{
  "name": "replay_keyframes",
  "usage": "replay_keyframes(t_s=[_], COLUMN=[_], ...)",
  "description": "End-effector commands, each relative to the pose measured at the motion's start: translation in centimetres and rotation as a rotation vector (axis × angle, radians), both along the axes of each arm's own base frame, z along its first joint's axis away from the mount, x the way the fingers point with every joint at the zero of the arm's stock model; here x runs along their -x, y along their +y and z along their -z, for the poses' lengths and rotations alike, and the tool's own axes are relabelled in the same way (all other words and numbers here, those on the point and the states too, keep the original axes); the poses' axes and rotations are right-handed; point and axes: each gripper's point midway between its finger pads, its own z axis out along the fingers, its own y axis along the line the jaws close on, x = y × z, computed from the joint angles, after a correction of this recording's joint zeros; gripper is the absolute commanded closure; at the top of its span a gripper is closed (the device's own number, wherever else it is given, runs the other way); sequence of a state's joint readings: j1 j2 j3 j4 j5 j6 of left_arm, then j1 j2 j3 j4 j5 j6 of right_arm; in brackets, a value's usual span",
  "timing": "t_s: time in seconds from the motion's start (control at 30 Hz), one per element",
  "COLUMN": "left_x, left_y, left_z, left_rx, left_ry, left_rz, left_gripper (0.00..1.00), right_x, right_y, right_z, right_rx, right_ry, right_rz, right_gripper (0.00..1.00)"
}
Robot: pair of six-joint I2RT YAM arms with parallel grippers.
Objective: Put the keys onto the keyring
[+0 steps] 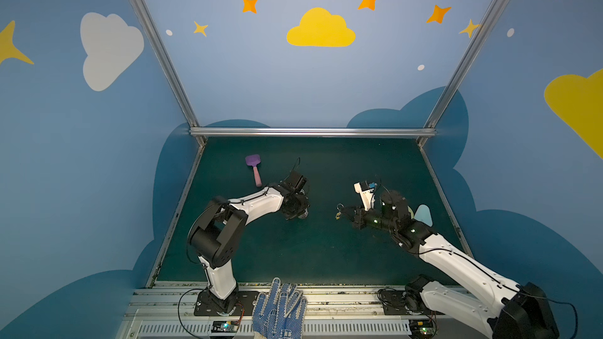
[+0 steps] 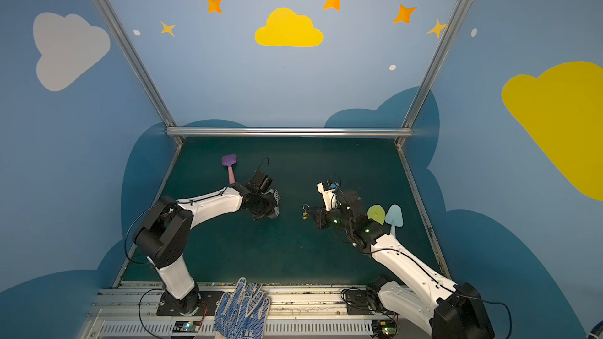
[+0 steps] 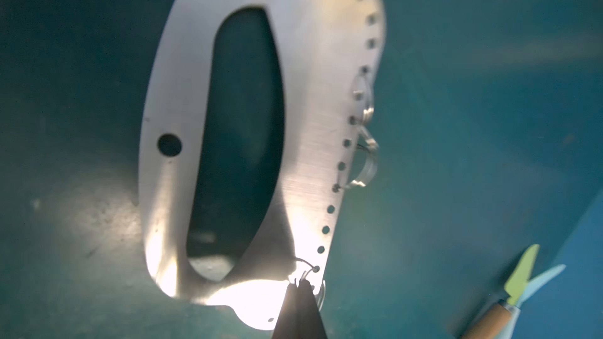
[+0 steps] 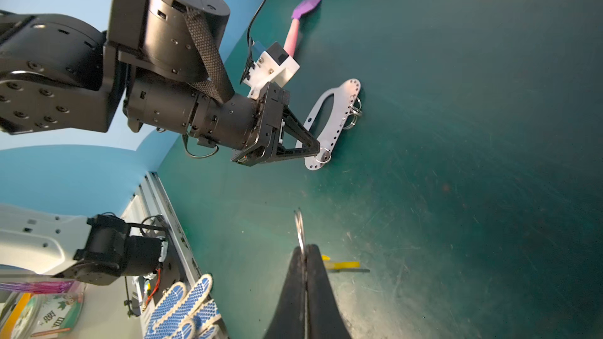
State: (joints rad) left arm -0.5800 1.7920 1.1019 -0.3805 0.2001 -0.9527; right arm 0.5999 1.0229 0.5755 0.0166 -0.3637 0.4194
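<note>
The keyring (image 3: 310, 109) is a flat silver plate with a long slot and a row of small holes, and it is held up above the green mat. My left gripper (image 3: 301, 283) is shut on a small wire ring at the plate's lower end, as the right wrist view also shows at the left gripper (image 4: 321, 152) and the keyring (image 4: 339, 105). In both top views the plate (image 2: 276, 203) is mostly hidden behind that gripper. My right gripper (image 4: 306, 249) is shut on the split ring of the keys (image 4: 342, 265), whose yellow tag hangs beside the fingers. The keys (image 1: 338, 215) hang well to the right of the plate.
A purple and pink spatula (image 1: 254, 167) lies at the back left of the mat. A green spatula (image 2: 377, 213) and a light blue one (image 2: 394, 215) lie behind the right arm. Blue-dotted gloves (image 1: 280, 308) rest on the front rail.
</note>
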Motion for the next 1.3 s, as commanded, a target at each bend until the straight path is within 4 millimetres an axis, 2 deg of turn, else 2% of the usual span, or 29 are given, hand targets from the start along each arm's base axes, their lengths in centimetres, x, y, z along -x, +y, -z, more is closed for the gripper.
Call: replay_keyframes(t_s=[0.0,0.2,0.43,0.63,0.93,1.1,1.27], left_x=[0.1,0.3,0.4,0.5,0.5,0.5,0.4], left_y=[-0.2,-0.1,-0.7,-0.7,-0.7,-0.7,-0.7], left_z=[0.7,1.2,0.5,0.2,0.0,-0.1,-0.2], left_rx=[0.007,0.002,0.049,0.065,0.077,0.082,0.086], left_ry=[0.012,0.018,0.008,0.002,0.000,-0.001,-0.003], left_rz=[-0.011,-0.010,0.004,0.013,0.014,0.012,0.012], left_gripper=[0.96,0.96,0.96,0.96,0.96,0.96,0.96], right_x=[0.1,0.4,0.7,0.3,0.0,-0.4,-0.7], right_y=[0.7,1.7,3.2,3.8,4.9,5.3,5.9], right_z=[1.4,3.8,5.0,7.2,8.4,9.3,9.2], right_rx=[0.015,0.045,0.004,0.099,0.219,0.352,0.399], right_ry=[-0.012,-0.008,-0.001,-0.007,-0.065,-0.125,-0.151], right_rz=[-0.038,-0.073,-0.136,-0.129,-0.124,-0.107,-0.097], right_gripper=[1.00,1.00,1.00,1.00,1.00,1.00,1.00])
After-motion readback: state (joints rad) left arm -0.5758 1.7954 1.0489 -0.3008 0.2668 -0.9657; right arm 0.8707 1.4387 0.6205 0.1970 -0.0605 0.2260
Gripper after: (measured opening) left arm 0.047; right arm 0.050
